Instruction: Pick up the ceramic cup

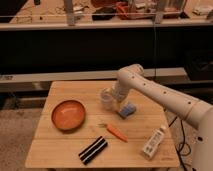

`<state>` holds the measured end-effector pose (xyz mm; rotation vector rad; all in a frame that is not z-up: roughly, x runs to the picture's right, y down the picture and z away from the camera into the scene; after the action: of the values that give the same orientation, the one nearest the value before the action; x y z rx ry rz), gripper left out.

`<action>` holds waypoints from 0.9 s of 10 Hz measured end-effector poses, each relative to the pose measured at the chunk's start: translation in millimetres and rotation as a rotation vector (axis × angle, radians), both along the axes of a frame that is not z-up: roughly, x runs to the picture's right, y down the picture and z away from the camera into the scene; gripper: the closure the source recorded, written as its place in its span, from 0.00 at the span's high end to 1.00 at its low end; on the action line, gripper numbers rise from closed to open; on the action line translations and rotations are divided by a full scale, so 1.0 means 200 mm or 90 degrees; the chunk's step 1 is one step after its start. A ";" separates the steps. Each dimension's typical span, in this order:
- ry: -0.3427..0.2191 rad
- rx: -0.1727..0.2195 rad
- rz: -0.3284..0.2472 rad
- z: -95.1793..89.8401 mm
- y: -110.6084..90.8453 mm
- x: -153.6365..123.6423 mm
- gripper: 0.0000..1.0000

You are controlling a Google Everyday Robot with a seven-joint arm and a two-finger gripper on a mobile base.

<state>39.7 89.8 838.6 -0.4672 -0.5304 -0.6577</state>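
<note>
Pale ceramic cup (106, 98) stands upright (jaws beside it).

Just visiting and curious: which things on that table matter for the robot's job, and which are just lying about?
In the job: ceramic cup; gripper, right beside the cup.

Lying about: orange bowl, carrot, blue block, white bottle, black striped packet.
</note>
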 end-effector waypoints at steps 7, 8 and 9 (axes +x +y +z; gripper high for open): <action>-0.006 -0.015 -0.012 0.02 0.03 -0.02 0.80; -0.006 -0.017 -0.013 0.02 0.03 -0.01 0.80; -0.007 -0.019 -0.016 0.03 0.04 -0.01 0.80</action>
<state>37.5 97.5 844.2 -0.4990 -0.5457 -0.6779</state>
